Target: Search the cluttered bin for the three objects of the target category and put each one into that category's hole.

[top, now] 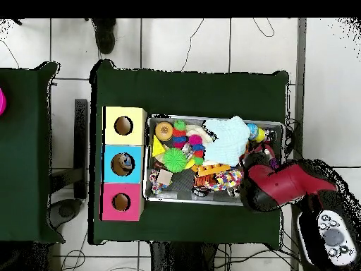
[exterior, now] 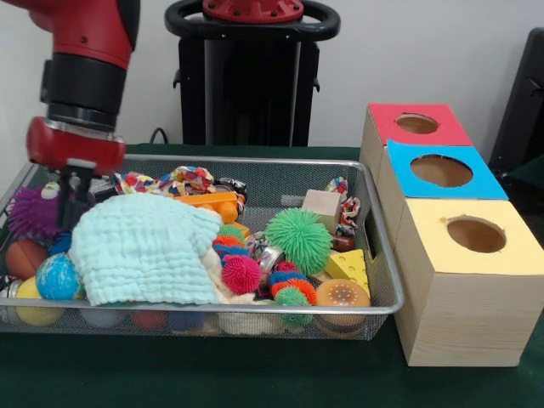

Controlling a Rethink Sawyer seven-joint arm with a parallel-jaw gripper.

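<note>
- The wire bin [exterior: 374,223] sits on the green table, crammed with toys; beside it stand three boxes with holes, the red box [exterior: 414,124], blue box [exterior: 439,171] and yellow box [exterior: 473,234].
- A pale blue cloth [exterior: 143,246] covers much of the bin's middle, likely hiding toys.
- The gripper [exterior: 71,197] is low at the bin's end farthest from the boxes, beside a purple spiky ball [exterior: 32,212]; I cannot tell whether it grips anything.
- Judged step: searching. The target category is not evident. Next move needs a clear pick, then carriage across the bin to a hole.
</note>
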